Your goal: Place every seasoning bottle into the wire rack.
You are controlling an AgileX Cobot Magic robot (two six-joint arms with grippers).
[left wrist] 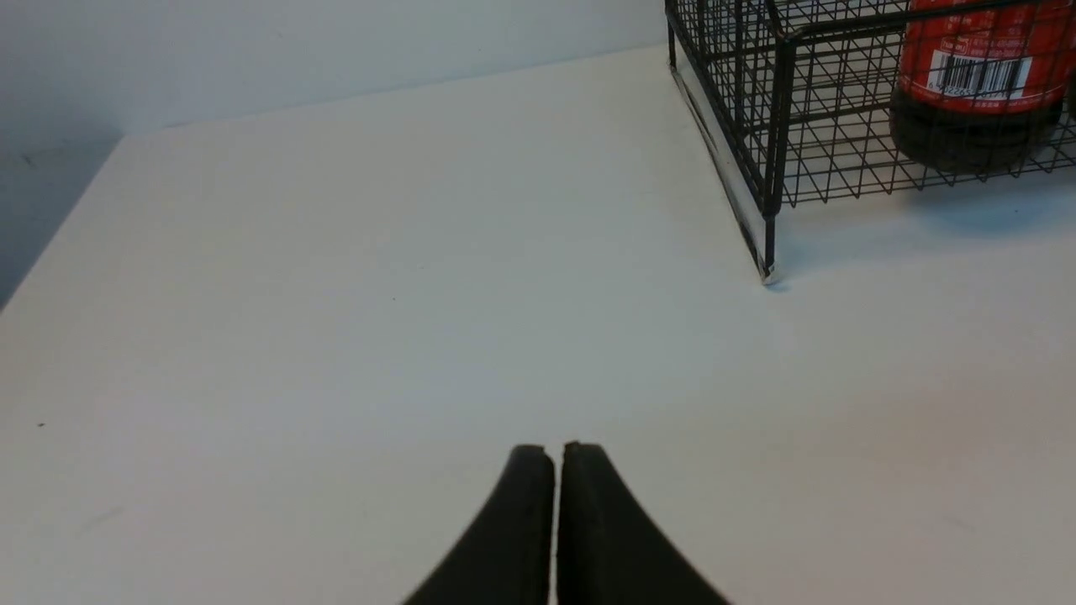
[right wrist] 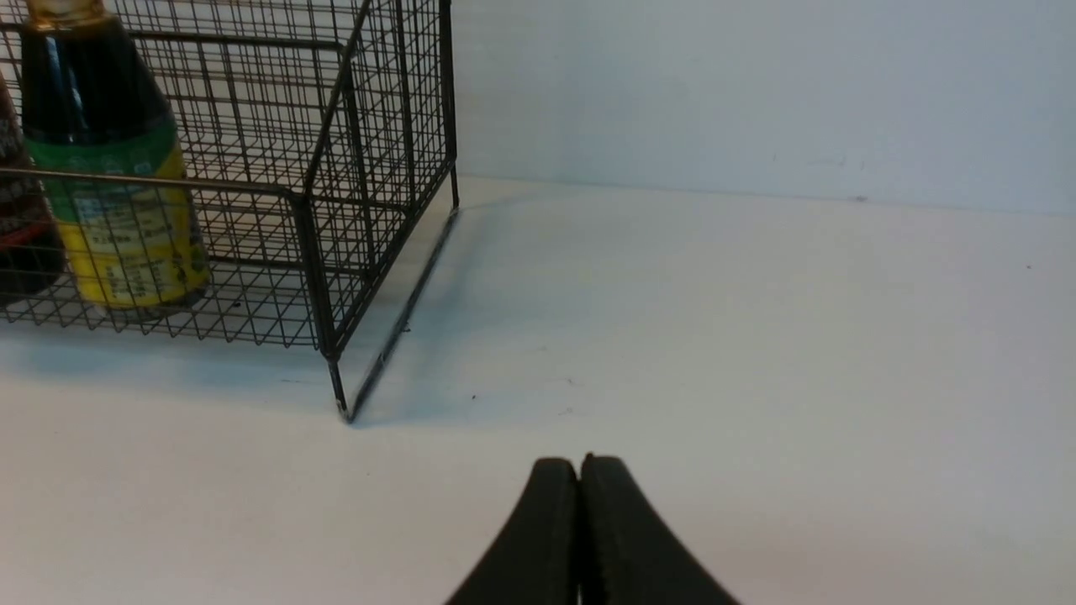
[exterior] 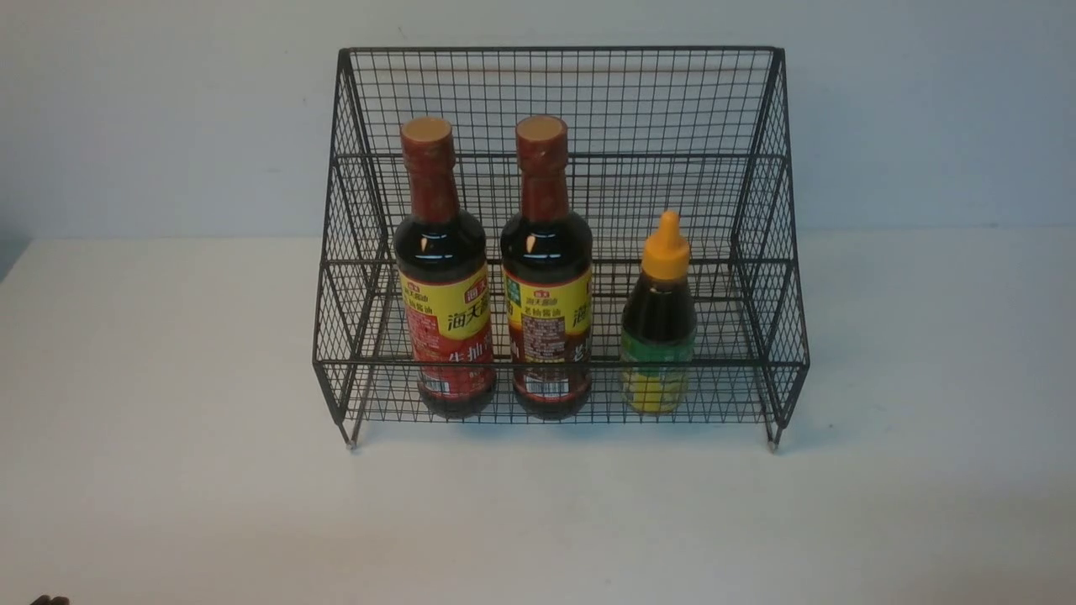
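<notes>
The black wire rack stands at the back middle of the white table. Two tall dark-sauce bottles with red necks and tan caps stand upright side by side in its lower tier. The shorter bottle with the orange nozzle cap stands to their right in the same tier. My left gripper is shut and empty over bare table, left of the rack's corner. My right gripper is shut and empty, right of the rack's other corner. The short bottle also shows in the right wrist view.
The white table ends at a pale wall behind the rack. Its left edge shows in the left wrist view. The rack stands on small feet at its front corners. A dark bit of my left arm shows at the bottom left corner.
</notes>
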